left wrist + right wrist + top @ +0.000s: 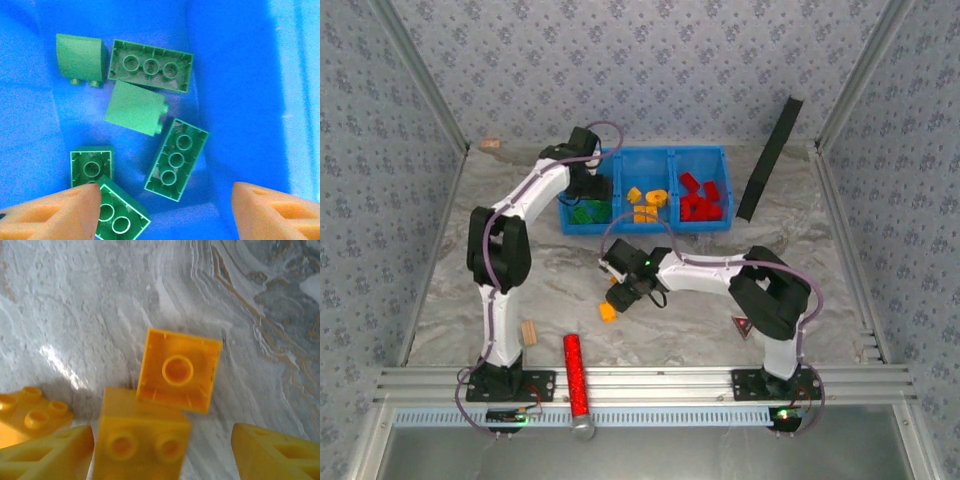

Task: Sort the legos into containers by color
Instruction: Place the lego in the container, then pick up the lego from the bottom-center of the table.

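Pincers gape empty: left pincer (165, 202), right pincer (162, 440); orange lego (142, 432) cut off below.

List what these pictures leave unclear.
- Top view: the left claw covers part of the green compartment, so the green bricks there cannot be counted.
- Top view: the right claw hides whatever lies under it; one orange brick peeks out.
- Right wrist view: the nearest brick is blurred and cut by the bottom edge; the left brick by the left edge.
- Left wrist view: the lowest green brick runs off the bottom edge.
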`<state>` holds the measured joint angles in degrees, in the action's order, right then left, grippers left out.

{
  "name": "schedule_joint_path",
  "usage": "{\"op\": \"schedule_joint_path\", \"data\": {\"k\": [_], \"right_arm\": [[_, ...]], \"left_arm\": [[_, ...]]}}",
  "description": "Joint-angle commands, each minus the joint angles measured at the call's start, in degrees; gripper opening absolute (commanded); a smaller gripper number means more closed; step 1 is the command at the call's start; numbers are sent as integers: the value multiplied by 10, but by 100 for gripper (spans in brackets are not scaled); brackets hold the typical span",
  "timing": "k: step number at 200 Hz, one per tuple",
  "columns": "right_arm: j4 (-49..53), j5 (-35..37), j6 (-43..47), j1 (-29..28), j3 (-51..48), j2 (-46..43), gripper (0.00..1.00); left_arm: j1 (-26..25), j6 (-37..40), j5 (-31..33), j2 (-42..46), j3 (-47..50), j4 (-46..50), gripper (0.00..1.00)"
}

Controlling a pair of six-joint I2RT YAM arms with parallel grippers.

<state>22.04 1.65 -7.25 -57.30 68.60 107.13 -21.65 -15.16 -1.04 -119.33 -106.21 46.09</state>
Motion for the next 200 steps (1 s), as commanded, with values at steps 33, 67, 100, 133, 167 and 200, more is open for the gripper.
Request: {"op": "schedule_joint_path", "data": {"k": [33, 67, 100, 133, 167, 200], "right_arm": [[-12, -36, 17, 15, 27, 29, 69], [-14, -50, 14, 18, 29, 40, 66], [-8, -61, 10, 17, 29, 50, 58], [0, -53, 9, 16, 18, 46, 52], [-2, -48, -2, 21, -25, 16, 42], [0, -51, -8, 49, -52, -45, 34]], "left_arm": [[-2, -10, -40, 61, 30, -10, 73], [-1, -10, -43, 86, 35, -4, 74], [-1, -16, -59, 113, 33, 2, 74], [-1, -21, -62, 150, 30, 24, 76], [-1, -26, -33, 194, 33, 78, 77], [-5, -38, -30, 271, 112, 98, 77]]}}
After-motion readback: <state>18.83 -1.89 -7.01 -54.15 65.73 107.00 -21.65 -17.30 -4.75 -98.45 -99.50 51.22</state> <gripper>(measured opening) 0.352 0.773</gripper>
